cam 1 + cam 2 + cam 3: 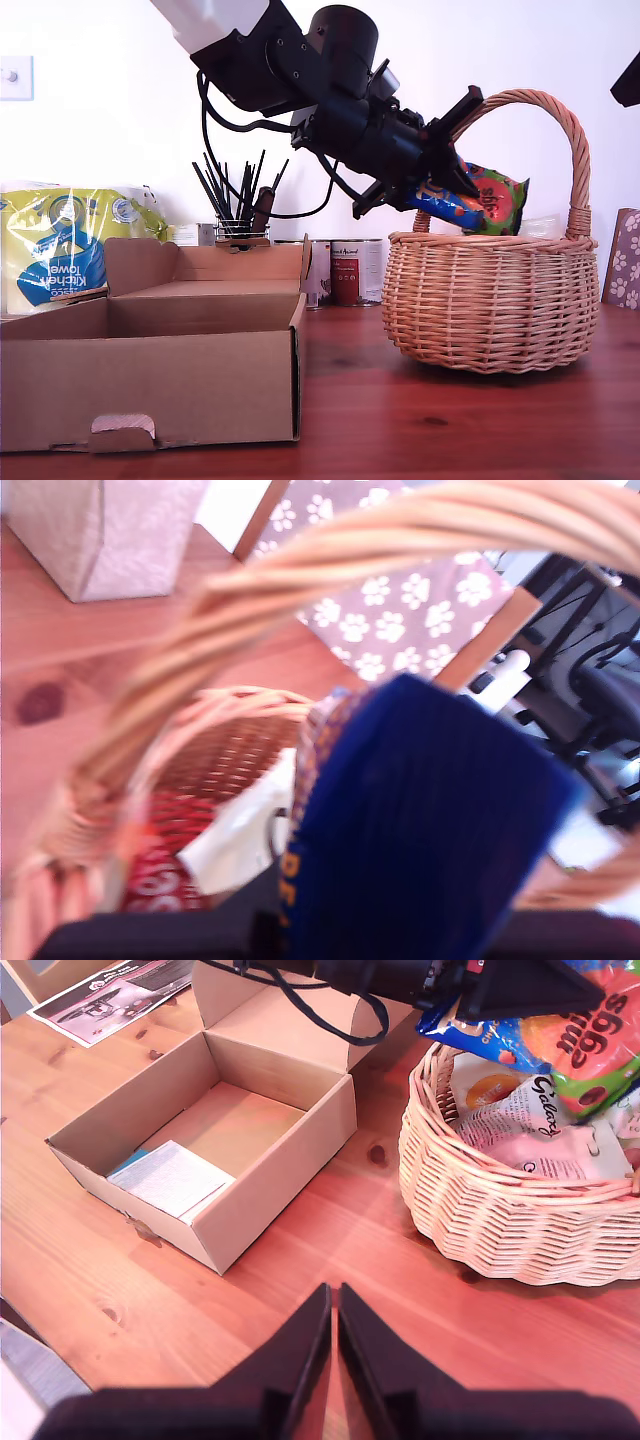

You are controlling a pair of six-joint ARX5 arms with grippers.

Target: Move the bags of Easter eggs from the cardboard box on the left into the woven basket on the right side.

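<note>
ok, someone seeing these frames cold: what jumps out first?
My first gripper, holding a blue-and-green mini eggs bag under the arched handle of the woven basket at the exterior view's right. Next, the cardboard box at that view's left: no egg bags in it, only a pale flat card. My second gripper hangs shut above bare table, holding nothing.

Glossy plastic-looking pouch (478, 203), rough wicker basket (490, 300), matt corrugated cardboard box (150, 385), polished wooden table (450, 420).
</note>
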